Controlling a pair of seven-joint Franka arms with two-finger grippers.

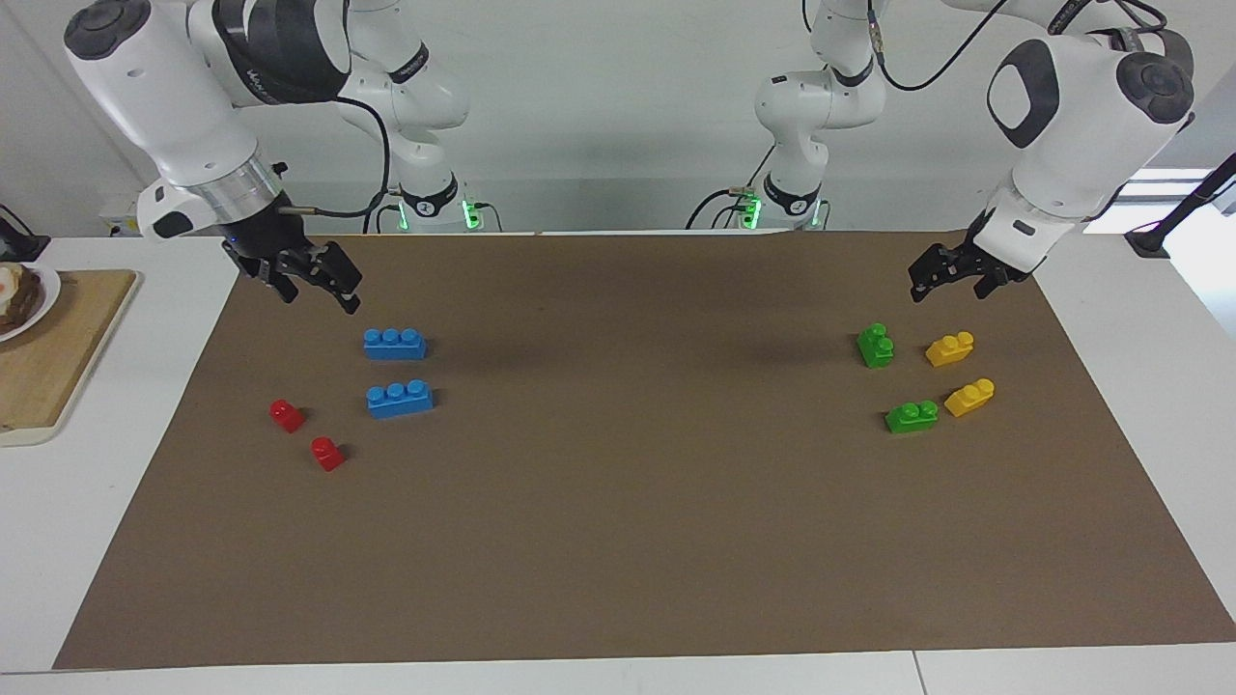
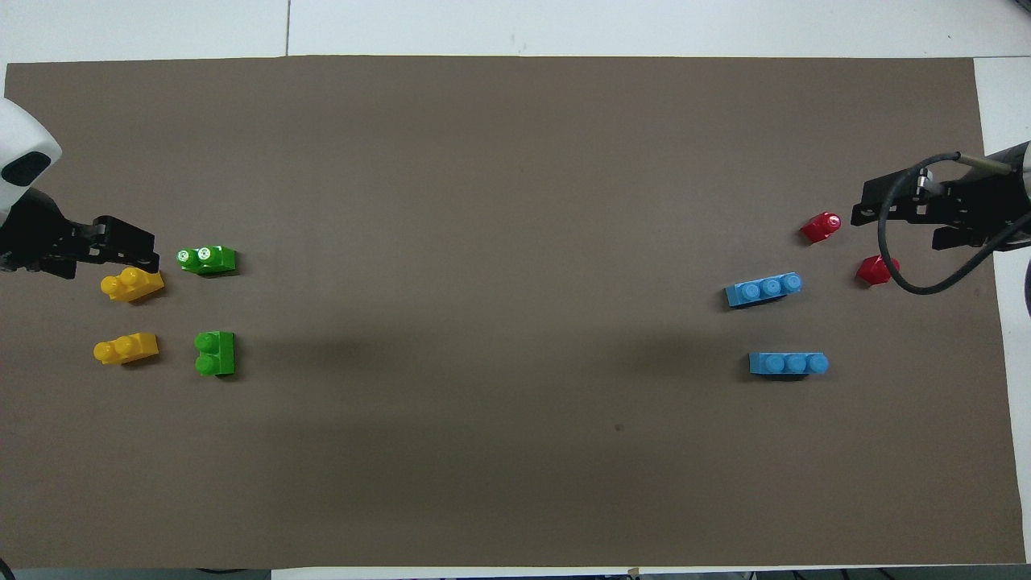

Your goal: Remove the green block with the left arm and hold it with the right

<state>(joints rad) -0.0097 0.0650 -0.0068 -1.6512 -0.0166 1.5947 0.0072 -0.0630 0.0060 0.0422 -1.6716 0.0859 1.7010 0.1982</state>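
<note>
Two green blocks lie on the brown mat at the left arm's end: one (image 1: 876, 346) (image 2: 215, 353) nearer to the robots, the other (image 1: 912, 416) (image 2: 207, 258) farther from them. My left gripper (image 1: 951, 280) (image 2: 137, 246) hangs open and empty in the air over the mat beside the green and yellow bricks, touching none. My right gripper (image 1: 314, 285) (image 2: 894, 213) hangs open and empty over the mat at the right arm's end, above the red bricks' area.
Two yellow bricks (image 1: 949, 348) (image 1: 969, 397) lie beside the green ones. Two blue three-stud bricks (image 1: 395, 344) (image 1: 400, 398) and two small red bricks (image 1: 287, 415) (image 1: 327, 453) lie at the right arm's end. A wooden board (image 1: 58, 357) with a plate stands off the mat there.
</note>
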